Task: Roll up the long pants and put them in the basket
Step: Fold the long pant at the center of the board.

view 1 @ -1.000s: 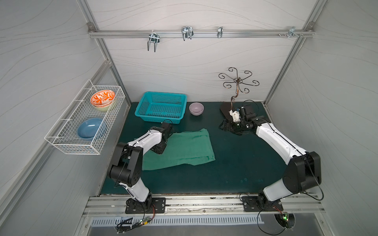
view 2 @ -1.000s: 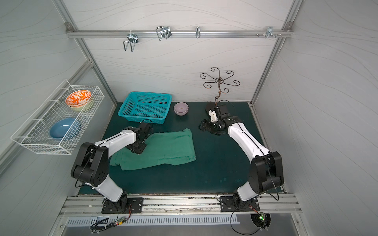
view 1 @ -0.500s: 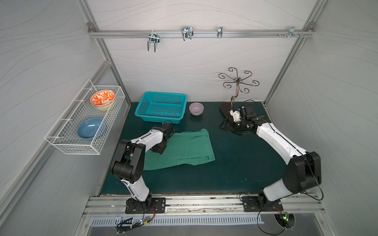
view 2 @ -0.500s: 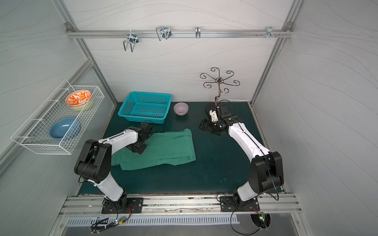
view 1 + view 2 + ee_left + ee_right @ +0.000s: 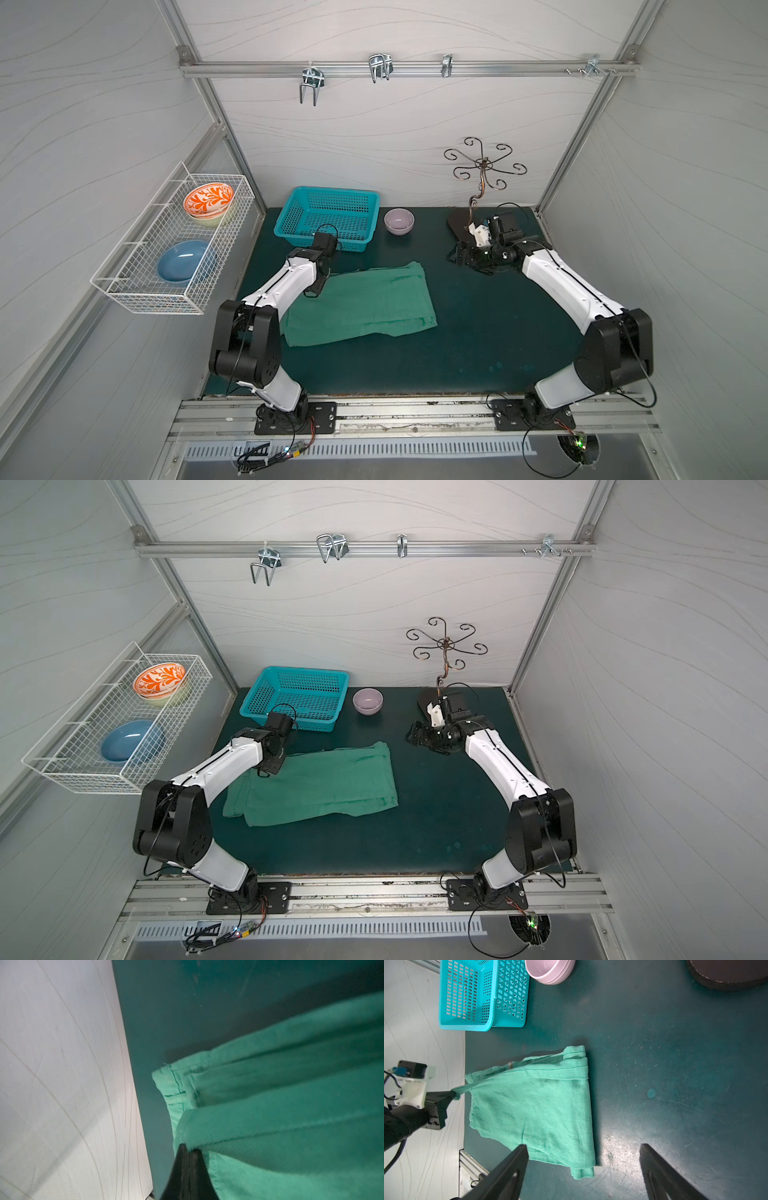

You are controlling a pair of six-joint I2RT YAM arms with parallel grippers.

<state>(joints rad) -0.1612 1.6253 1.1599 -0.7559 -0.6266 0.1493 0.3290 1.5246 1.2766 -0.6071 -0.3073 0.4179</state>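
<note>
A: Largest first. Tabletop (image 5: 478, 357): dark teal, scuffed. Every place below is taken from the turquoise basket (image 5: 332, 192), which stands at the back.

B: Wire rack (image 5: 145, 300)?

A: Hung on the side wall to the left of the basket, off the tabletop.

B: And the pants (image 5: 365, 303)?

A: Mid-green, folded flat in several layers, not rolled. They lie on the tabletop just on the near side of the basket, toward the arm bases. The corner nearest the basket's left end is drawn up into a taut point.

B: Drawn up by what?

A: The left hand (image 5: 453, 1093). It is pressed together and pinching that edge of cloth. The left wrist view shows a fold of the pants right at the fingertips (image 5: 181, 1159).

B: Right hand (image 5: 583, 1147)?

A: Spread wide, gripping nothing. It hangs over the tabletop well to the right of the basket, beyond the pink bowl (image 5: 399, 220), apart from the pants.

B: Smaller things?

A: A curly metal stand (image 5: 484, 166) is far to the right of the basket, by the back wall. Its dark base is just behind the right hand. The blue bowl (image 5: 185, 262) and the orange bowl (image 5: 208, 198) sit in the rack. The orange one is at the end nearer the basket, nested in a pale bowl. The pink bowl stands upright just beside the basket's right end.
</note>
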